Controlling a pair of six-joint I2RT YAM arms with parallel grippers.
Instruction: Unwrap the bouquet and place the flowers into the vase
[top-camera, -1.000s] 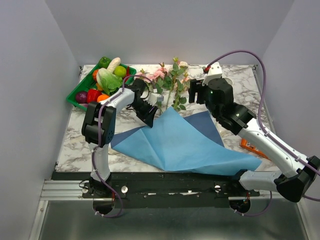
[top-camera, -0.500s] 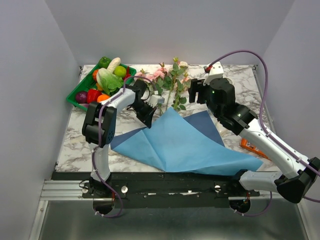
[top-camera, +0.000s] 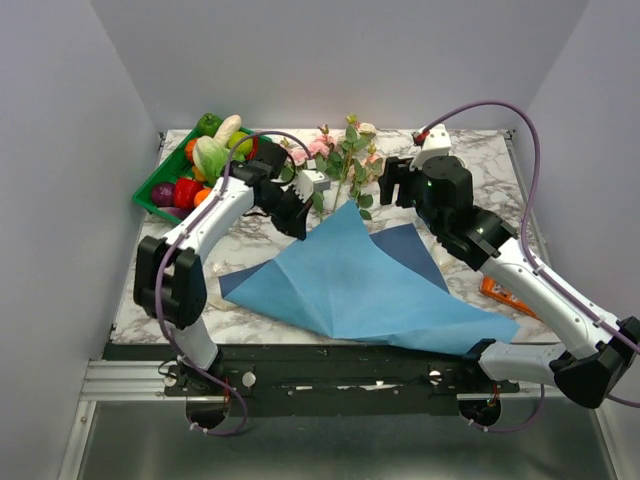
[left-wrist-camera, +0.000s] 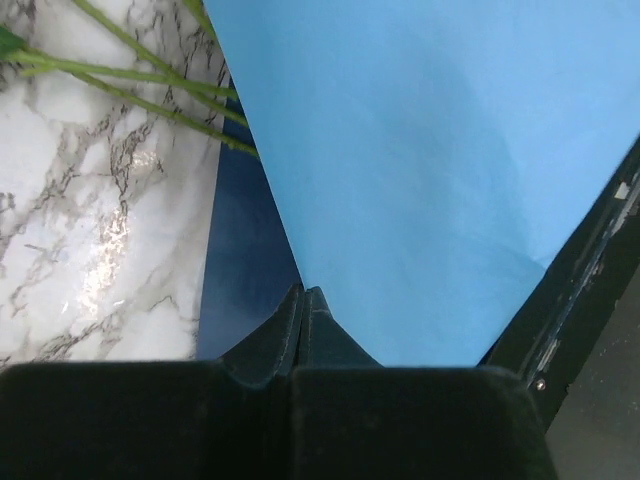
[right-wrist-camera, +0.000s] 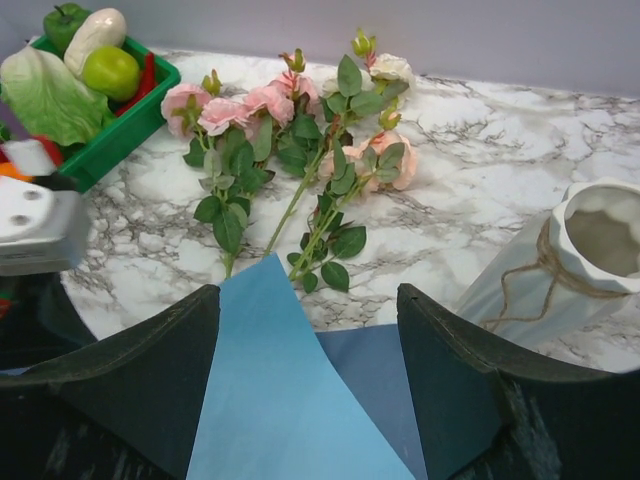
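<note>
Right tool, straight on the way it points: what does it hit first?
Probably the raised tip of the blue paper, right between the right tool's open fingers. Past it lie the flowers on the table. Depth is unclear, so it might clear the paper.

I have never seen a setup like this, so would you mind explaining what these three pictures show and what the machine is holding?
These are two robot arms bolted at the near edge of a marble table, each ending in a two-finger gripper. The wide picture comes from a fixed camera above and behind the arms. The other two come from a camera on each wrist, looking out between its jaws. On the table lie a blue paper sheet, loose pink and cream flowers on green stems, a green tray of vegetables and fruit, and a pale vase with twine round its neck. The left gripper is shut, apparently pinching the paper's edge. The right gripper is open and holds nothing.
</note>
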